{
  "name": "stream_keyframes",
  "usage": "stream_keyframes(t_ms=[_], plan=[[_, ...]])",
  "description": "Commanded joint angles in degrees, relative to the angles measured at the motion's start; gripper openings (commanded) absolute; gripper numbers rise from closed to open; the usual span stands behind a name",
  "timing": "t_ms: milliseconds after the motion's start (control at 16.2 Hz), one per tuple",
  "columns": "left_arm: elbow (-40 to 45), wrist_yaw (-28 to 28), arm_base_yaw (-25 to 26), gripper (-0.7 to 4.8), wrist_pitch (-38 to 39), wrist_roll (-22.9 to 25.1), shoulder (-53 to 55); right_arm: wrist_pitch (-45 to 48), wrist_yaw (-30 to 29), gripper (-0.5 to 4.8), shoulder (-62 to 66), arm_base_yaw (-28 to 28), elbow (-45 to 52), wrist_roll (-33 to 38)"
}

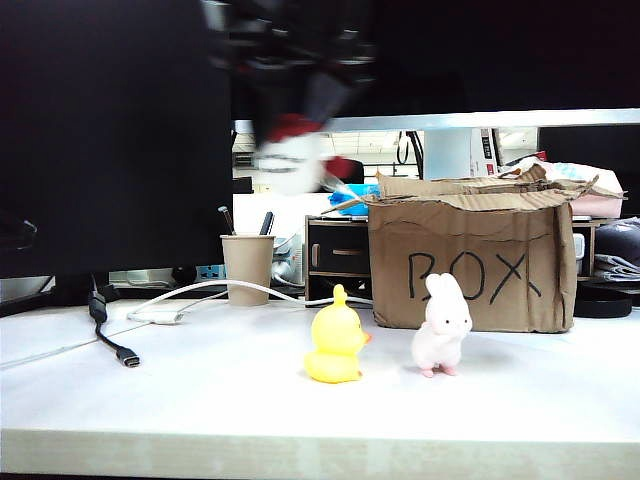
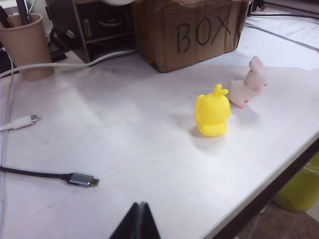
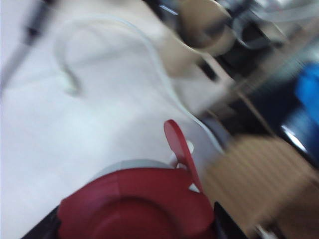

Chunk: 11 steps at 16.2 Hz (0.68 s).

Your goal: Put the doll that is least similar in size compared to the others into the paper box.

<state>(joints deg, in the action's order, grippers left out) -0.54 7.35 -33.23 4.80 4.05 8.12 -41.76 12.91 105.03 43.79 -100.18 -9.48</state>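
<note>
The doll (image 1: 290, 160), a white plush with a dark-red lid (image 3: 134, 204) and a red side tag (image 3: 177, 144), hangs blurred in the air to the upper left of the paper box (image 1: 470, 260). My right gripper (image 1: 300, 115) comes down from above and is shut on the doll; its dark fingers (image 3: 225, 224) flank the lid. The brown box has "BOX" in black marker on its front (image 2: 199, 32); it shows as a blurred brown patch (image 3: 254, 179) in the right wrist view. My left gripper (image 2: 141, 205) is shut on nothing, low over the near table, and barely shows at the left edge of the exterior view.
A small yellow duck (image 1: 336, 350) and a small white-pink rabbit (image 1: 441, 325) stand in front of the box. A beige paper cup (image 1: 247, 265) with pens stands left of it. A white cable (image 1: 200, 295) and a black USB cable (image 2: 75, 178) lie on the table.
</note>
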Motion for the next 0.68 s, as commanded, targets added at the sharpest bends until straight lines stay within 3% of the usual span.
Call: stream_keyframes(t_ms=[62, 309, 680], plan=[[-0.02, 0.24, 0.04, -0.05, -0.59, 0.02, -2.16, -1.92, 0.55, 1.69, -2.16, -2.36, -0.5, 0.48], [-0.04, 0.37, 0.02, -0.05, -1.29, 0.02, -7.91, -4.35, 0.63, 1.66, -2.91, -5.46, -0.5, 0.46], [-0.07, 0.39, 0.02, -0.05, -1.4, 0.02, -7.93, -4.55, 6.03, 1.65, -3.85, -8.02, -0.5, 0.42]])
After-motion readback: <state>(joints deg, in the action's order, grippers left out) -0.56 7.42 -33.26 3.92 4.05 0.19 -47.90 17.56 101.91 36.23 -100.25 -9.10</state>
